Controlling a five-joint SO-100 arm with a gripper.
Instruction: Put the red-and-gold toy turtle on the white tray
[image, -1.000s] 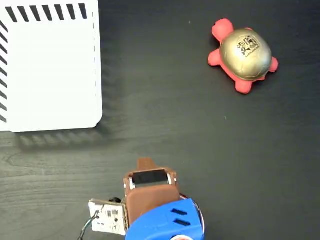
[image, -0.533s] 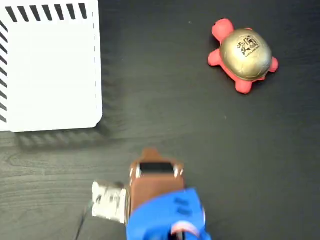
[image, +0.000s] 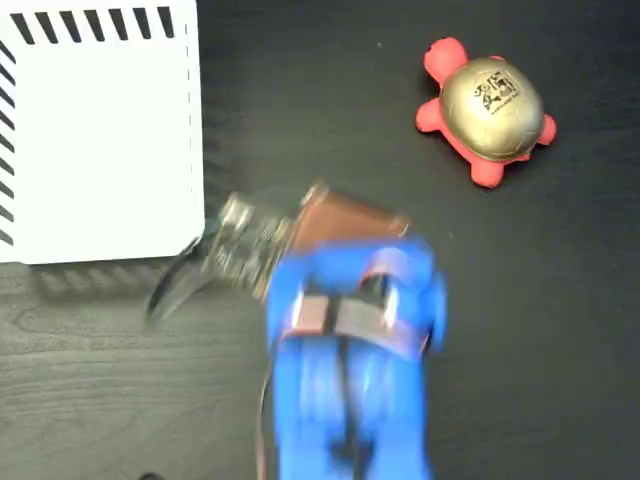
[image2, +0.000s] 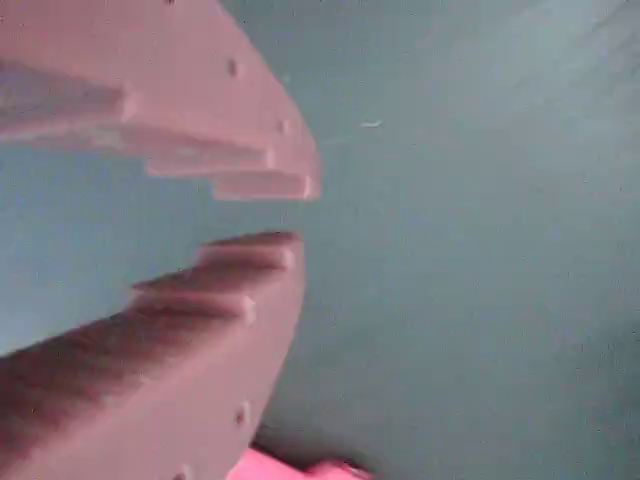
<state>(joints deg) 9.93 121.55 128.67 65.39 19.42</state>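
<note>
Forward surges the arm, gripper (image2: 290, 212) slightly parted and empty. Red-and-gold toy turtle (image: 486, 108) sits far right, well apart from the white tray (image: 100, 140); probably soft, shell slippery, so squeeze across its sides.

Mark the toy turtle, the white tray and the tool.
red-and-gold toy turtle (image: 491, 108), fixed view, on its gold shell.
white tray (image: 100, 150), fixed view, on its bare white surface.
tool (image2: 290, 212), wrist view, midway between its two fingertips.
</note>
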